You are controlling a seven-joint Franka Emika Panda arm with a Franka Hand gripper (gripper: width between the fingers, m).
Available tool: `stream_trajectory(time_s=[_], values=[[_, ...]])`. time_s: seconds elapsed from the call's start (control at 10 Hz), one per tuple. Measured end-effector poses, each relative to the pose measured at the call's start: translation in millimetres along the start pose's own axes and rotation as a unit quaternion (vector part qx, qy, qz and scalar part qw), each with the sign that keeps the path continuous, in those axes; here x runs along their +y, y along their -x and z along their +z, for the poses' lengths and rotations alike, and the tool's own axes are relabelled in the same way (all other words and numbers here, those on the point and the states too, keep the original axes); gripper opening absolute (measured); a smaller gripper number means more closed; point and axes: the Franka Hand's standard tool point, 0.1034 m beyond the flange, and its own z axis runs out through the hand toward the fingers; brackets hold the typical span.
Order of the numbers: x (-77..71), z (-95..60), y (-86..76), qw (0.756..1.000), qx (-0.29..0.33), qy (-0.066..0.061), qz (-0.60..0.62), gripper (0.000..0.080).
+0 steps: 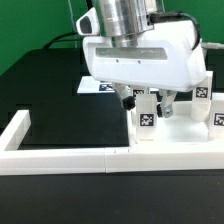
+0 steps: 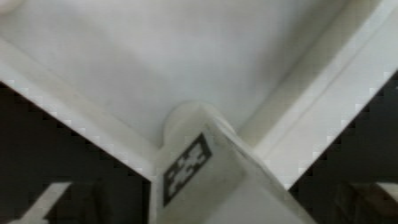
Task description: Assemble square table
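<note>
gripper point(image 1: 148, 101) jaws apart, straddling 1 upright leg point(image 1: 146, 110) on the square table point(image 1: 185, 130), beside the fence point(image 1: 60, 157). leg point(image 2: 199, 170) looks light, rigid, smooth plastic; grip its flat sides, clear of the tag.

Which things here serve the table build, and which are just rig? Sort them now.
Job:
- square table slab
- tagged leg, standing on the slab, also seen at
- hand, around the leg

Just rig:
- white fence bars
- marker board

A tagged white leg point(image 2: 205, 165) stands upright on the square table point(image 2: 160, 60) (raised rim visible).
</note>
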Motion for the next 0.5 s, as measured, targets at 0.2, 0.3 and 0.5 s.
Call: stream_trajectory(time_s=[0.2, 0.3, 0.5], values=[[0.2, 0.2, 0.2, 0.994, 0.005, 0.010, -0.110, 0.0648], [-2.0, 0.6, 2.6, 0.977, 0.014, 0.035, -0.208, 0.0648], [-5.3, -0.7, 1.2, 0.925, 0.019, 0.053, -0.375, 0.0649]])
